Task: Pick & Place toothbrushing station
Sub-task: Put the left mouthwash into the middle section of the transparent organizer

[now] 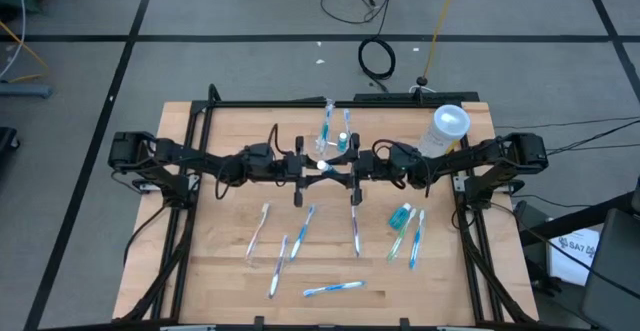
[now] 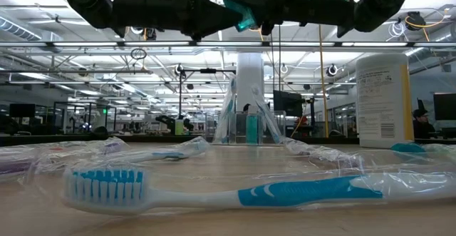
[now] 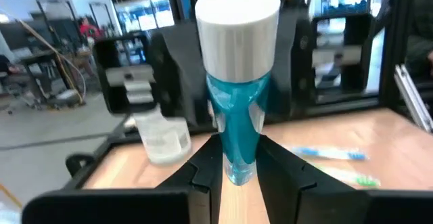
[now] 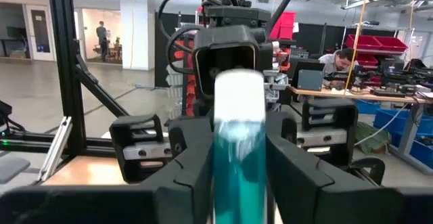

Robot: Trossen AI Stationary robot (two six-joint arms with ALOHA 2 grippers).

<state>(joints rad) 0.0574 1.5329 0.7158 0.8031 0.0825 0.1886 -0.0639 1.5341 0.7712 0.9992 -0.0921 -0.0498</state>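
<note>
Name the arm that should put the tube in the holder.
Right, probably. Both grippers hold the tube over mid-table, but the left gripper pinches only its thin tail, while the right gripper clasps its body. The holder also stands slightly toward the right's side.

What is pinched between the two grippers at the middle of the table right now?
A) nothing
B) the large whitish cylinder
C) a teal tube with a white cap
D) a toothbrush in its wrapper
C: in the left wrist view the left gripper clamps the teal tube with a white cap, and the right gripper flanks the same tube.
</note>
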